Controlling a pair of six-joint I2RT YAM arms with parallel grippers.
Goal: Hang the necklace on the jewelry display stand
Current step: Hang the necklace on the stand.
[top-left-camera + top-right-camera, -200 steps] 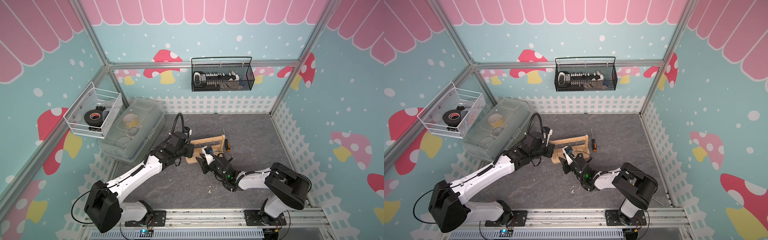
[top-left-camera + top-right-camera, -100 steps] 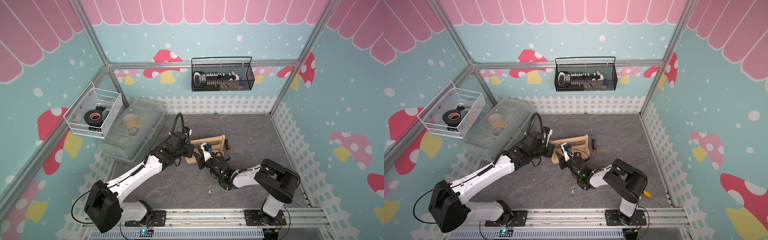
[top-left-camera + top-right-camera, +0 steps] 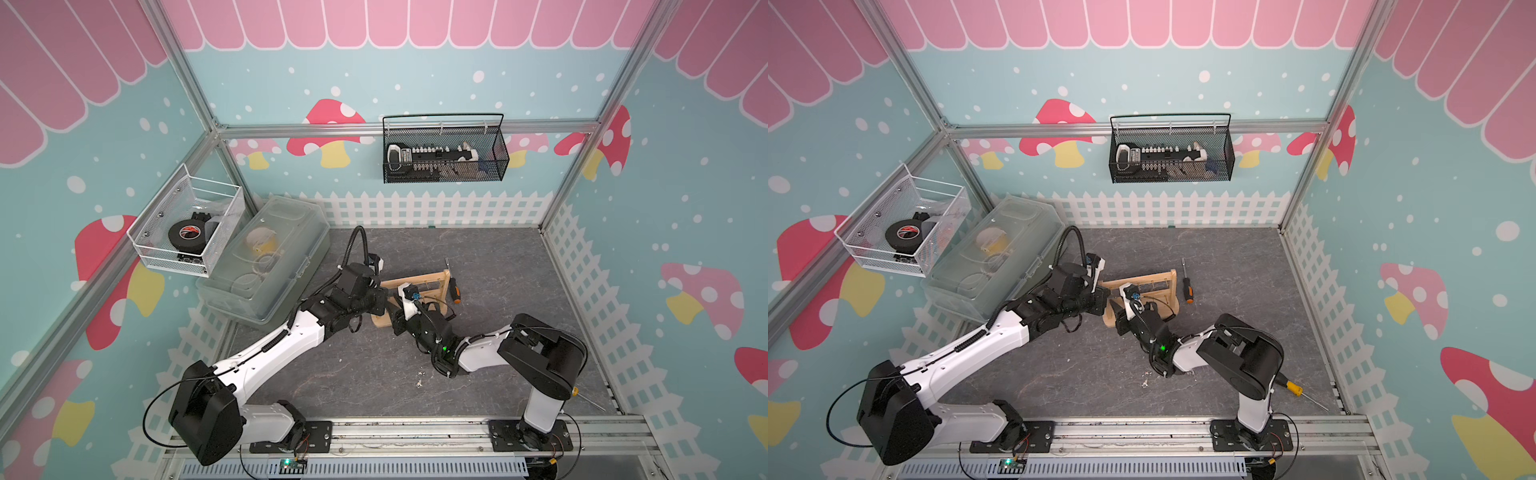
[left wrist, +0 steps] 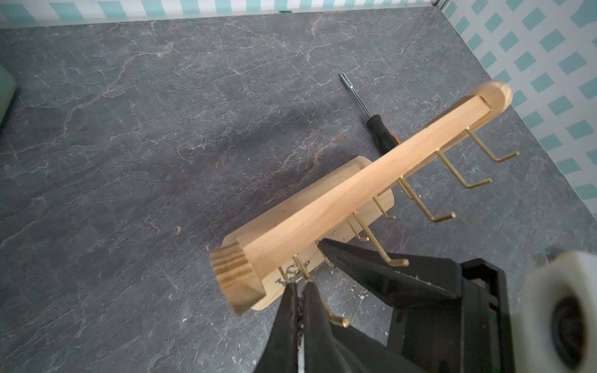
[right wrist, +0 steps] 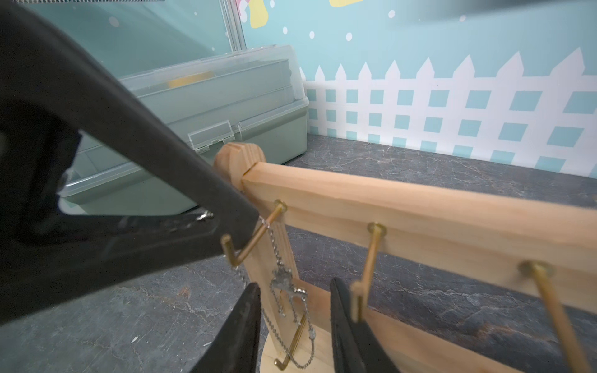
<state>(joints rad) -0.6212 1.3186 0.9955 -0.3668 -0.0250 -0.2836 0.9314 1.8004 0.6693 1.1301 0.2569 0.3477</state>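
Observation:
The light-wood jewelry display stand (image 3: 432, 277) (image 3: 1154, 277) stands mid-table with both grippers at its left end. A thin silver necklace (image 5: 284, 279) drapes over the end gold peg (image 5: 258, 234) and hangs in a tangled clump beside the upright. My left gripper (image 4: 300, 285) is shut on the necklace (image 4: 289, 274) right at that peg, with chain showing in the seam between its fingers. My right gripper (image 5: 292, 306) is open just below the crossbar. The hanging chain lies between its two fingers (image 5: 248, 310), touching neither.
A black-and-orange screwdriver (image 3: 455, 291) (image 4: 381, 129) lies just right of the stand. A clear lidded box (image 3: 270, 266) (image 5: 226, 106) sits at the back left. A yellow-handled screwdriver (image 3: 1293, 388) lies by the right arm's base. Baskets hang on the walls.
My right arm has folded in, and its gripper has edged closer to the stand's left end. The left arm has stayed put, still shut.

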